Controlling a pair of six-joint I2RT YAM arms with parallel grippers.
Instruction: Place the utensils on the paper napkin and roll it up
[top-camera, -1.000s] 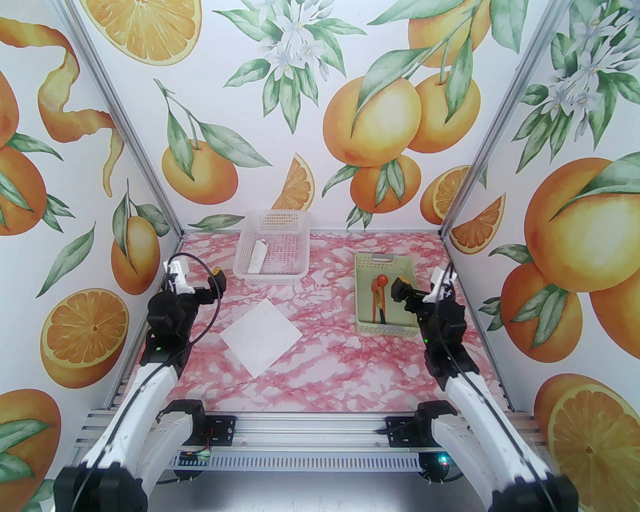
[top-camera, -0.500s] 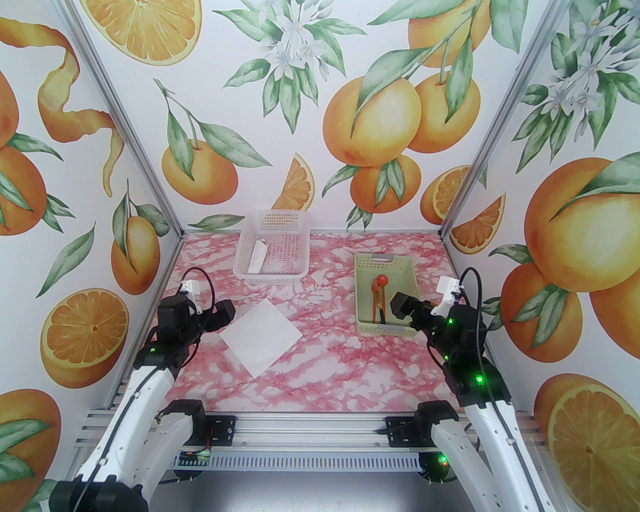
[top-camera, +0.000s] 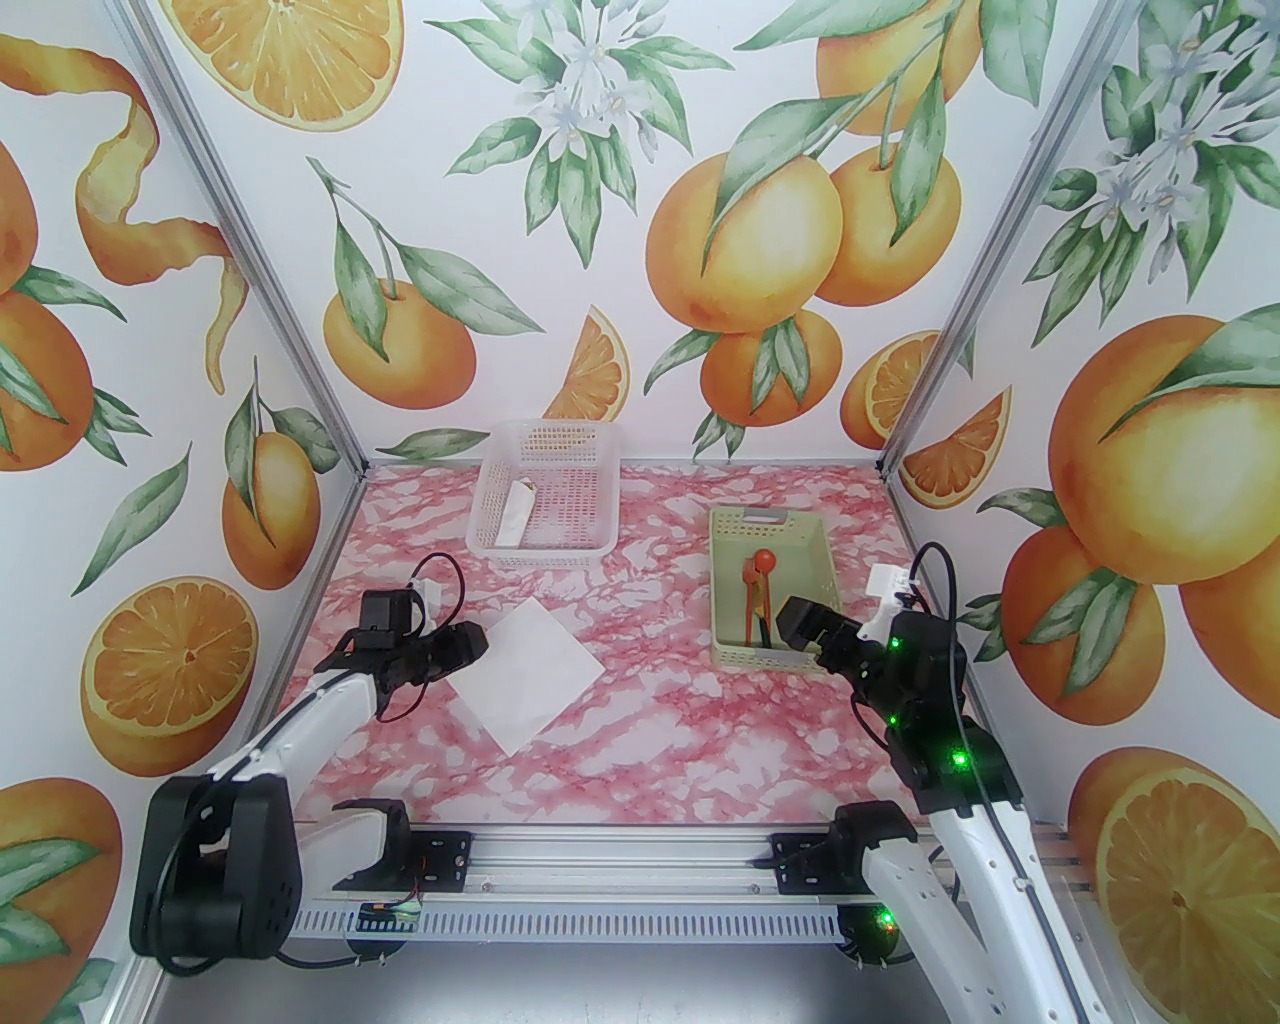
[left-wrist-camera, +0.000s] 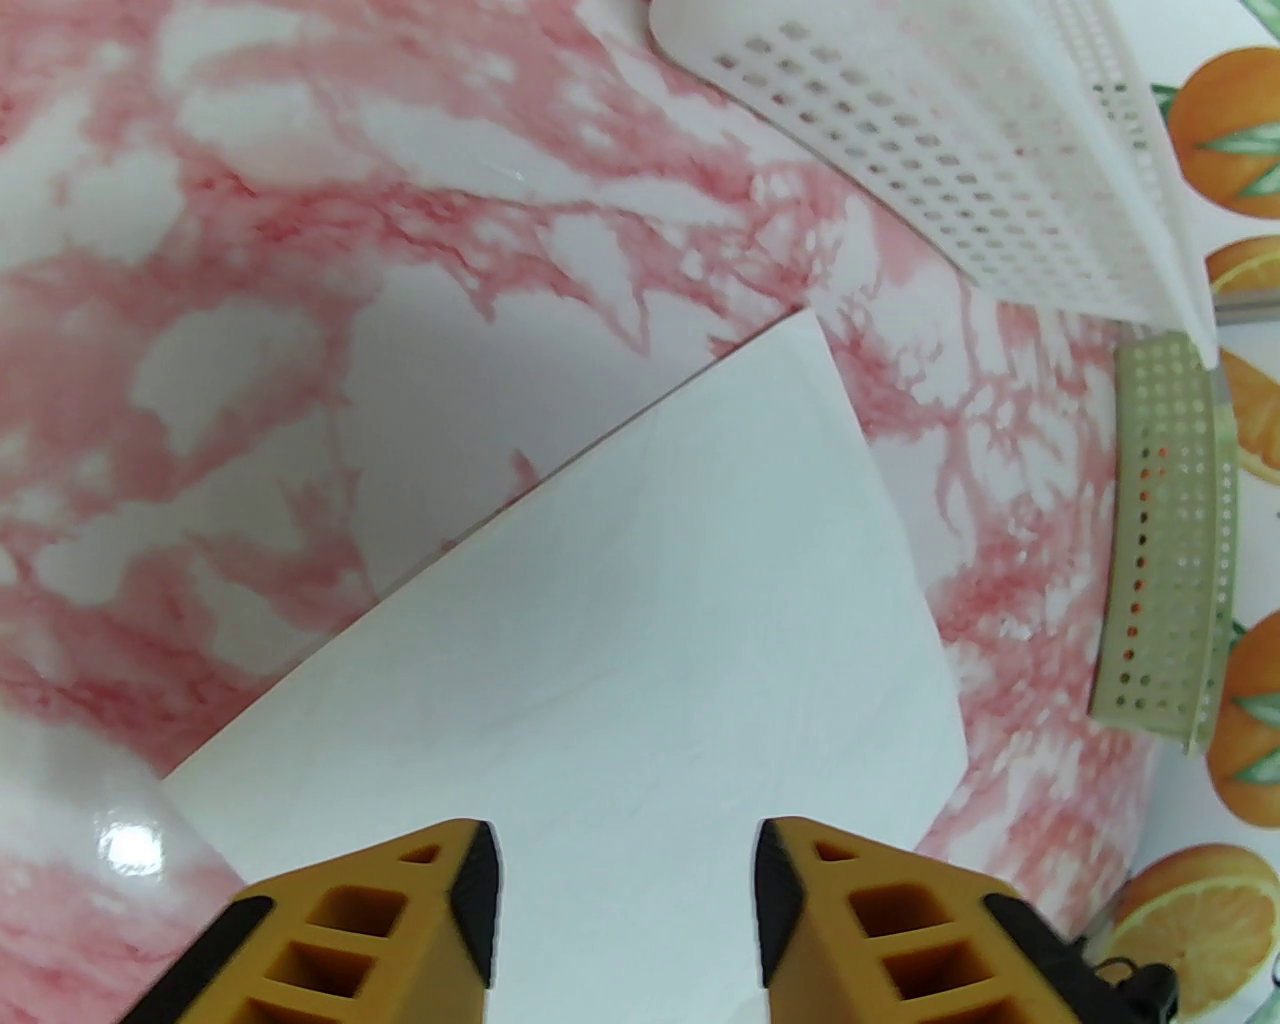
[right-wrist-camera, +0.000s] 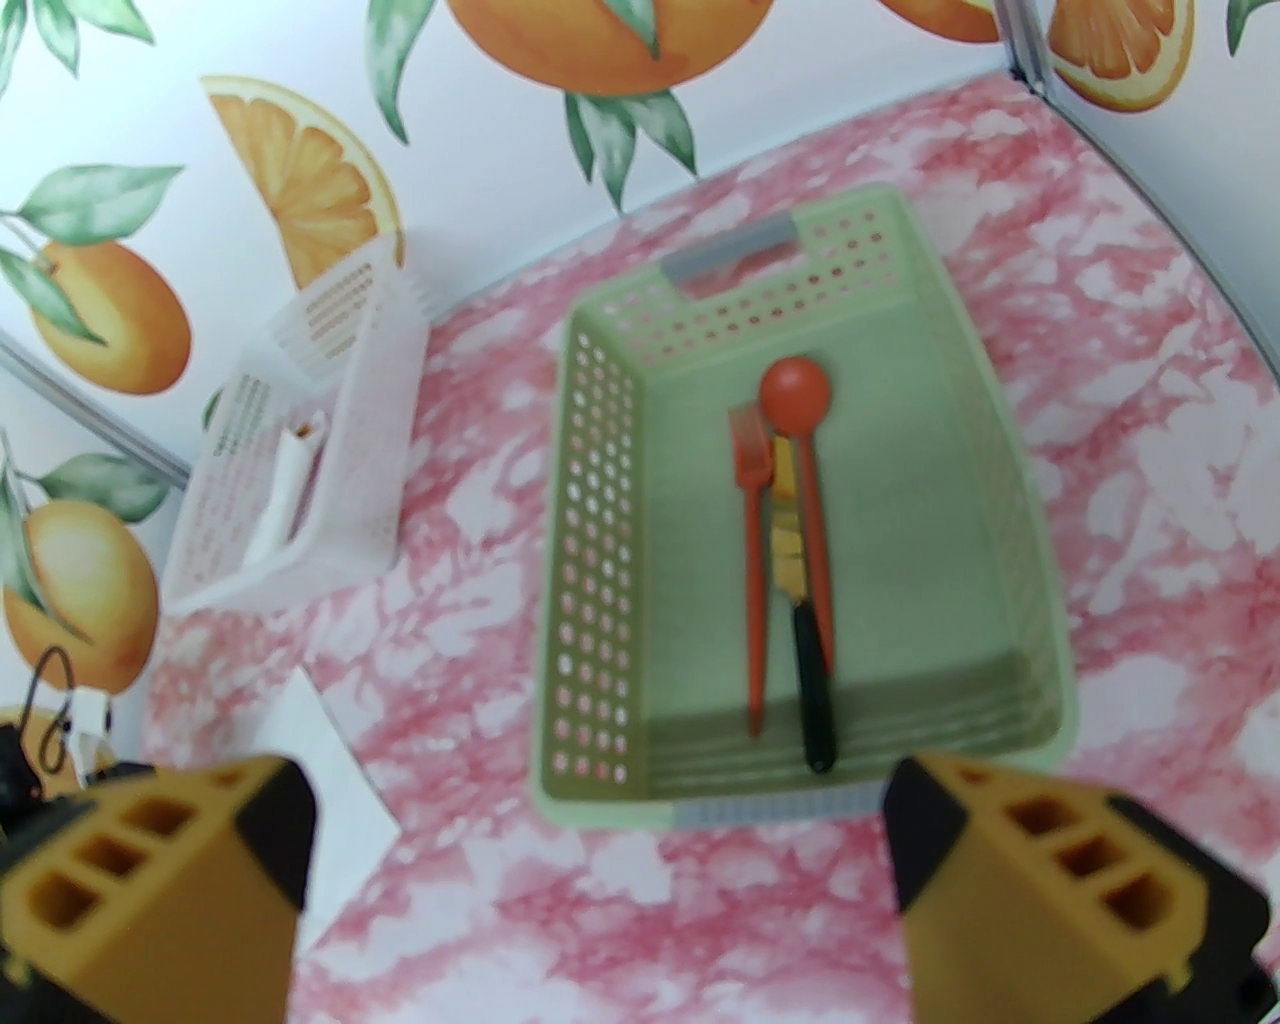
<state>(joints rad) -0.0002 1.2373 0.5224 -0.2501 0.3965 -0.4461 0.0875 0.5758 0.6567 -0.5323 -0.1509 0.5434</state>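
The napkin (top-camera: 522, 676) lies flat on the tabletop (top-camera: 700, 730), turned like a diamond. The left gripper (left-wrist-camera: 625, 905) is low over the napkin's left corner, its fingers apart with nothing between them. Right of the napkin stands the green basket (right-wrist-camera: 590, 560); the spoon (right-wrist-camera: 795, 395), fork (right-wrist-camera: 752, 560) and knife (right-wrist-camera: 812, 680) lie side by side in it, not on the napkin. The right gripper (right-wrist-camera: 600, 835) hangs farther right of the napkin, wide apart and empty.

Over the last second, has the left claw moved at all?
Yes. The left claw came nearer and rightward, from beside the left wall to over the left edge of the paper napkin, which stayed put.
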